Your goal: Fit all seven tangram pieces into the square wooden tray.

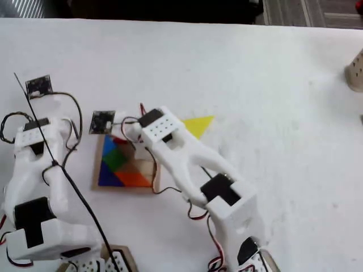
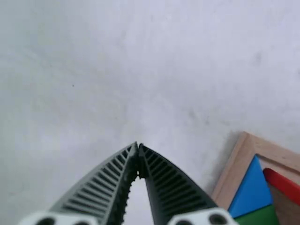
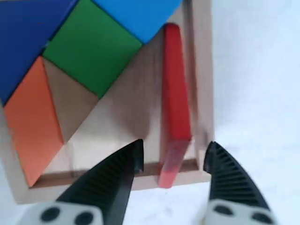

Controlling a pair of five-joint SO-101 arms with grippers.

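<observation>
While released right gripper (image 3: 174,144) straddles red piece (image 3: 176,93) (on edge, 12 o'clock in tray (image 1: 95,170)), pinch flat faces: probably light, stiff, slick.

7 tangram pieces (image 3: 91,47), 1 tray (image 3: 202,70), 2 arms (image 1: 187,161).

The tray (image 3: 201,70) is pale bare wood, its grain showing on floor and rim. The red piece (image 3: 176,93) and green piece (image 3: 93,47) look smoothly painted, with a soft sheen. The counter (image 2: 140,56) is white, matt and faintly mottled. The left end effector (image 2: 138,149) and right end effector (image 3: 174,147) are dark, ribbed matt plastic. The arm shells (image 1: 187,153) are white plastic.
</observation>
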